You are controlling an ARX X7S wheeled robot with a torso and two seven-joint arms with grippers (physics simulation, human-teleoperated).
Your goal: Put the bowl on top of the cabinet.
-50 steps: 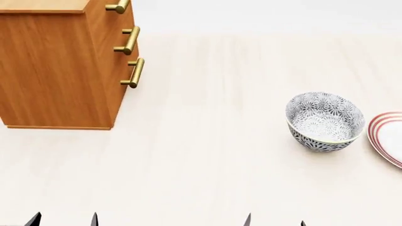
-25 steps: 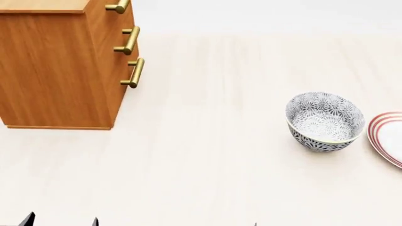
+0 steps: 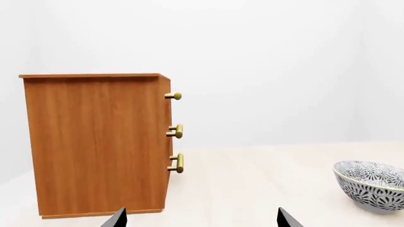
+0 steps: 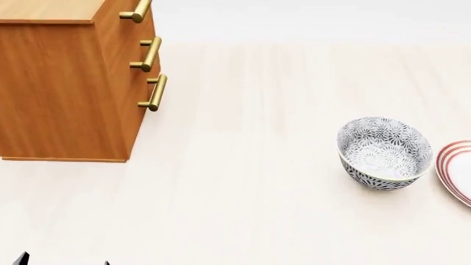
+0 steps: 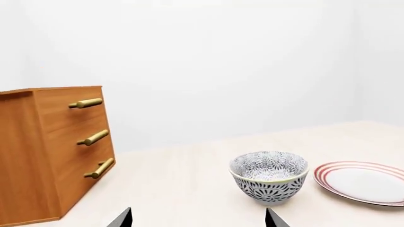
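The right hand (image 5: 197,218) shows only two dark fingertips at the edge of its own camera view. They stand wide apart and nothing is between them, so this hand is open and empty. The left hand (image 3: 200,218) looks the same, with fingertips spread and nothing held; from the head view only its tips peek in at the near left.

The bowl (image 4: 384,153) stands upright on the pale bench (image 4: 243,182), on the right side, well apart from both hands. Just to its right lies a flat plate (image 4: 458,171) with red rings, near the bowl, but I cannot tell if they touch. The cabinet (image 4: 63,83) stands at the far left, and its three brass handles (image 4: 152,93) face right, toward the bowl.

I judge the task is at its very start: the reach to the bowl is not yet made. The right hand faces the bowl almost straight, so the next move probably calls for bringing it forward to the rim and taking care not to push the plate.
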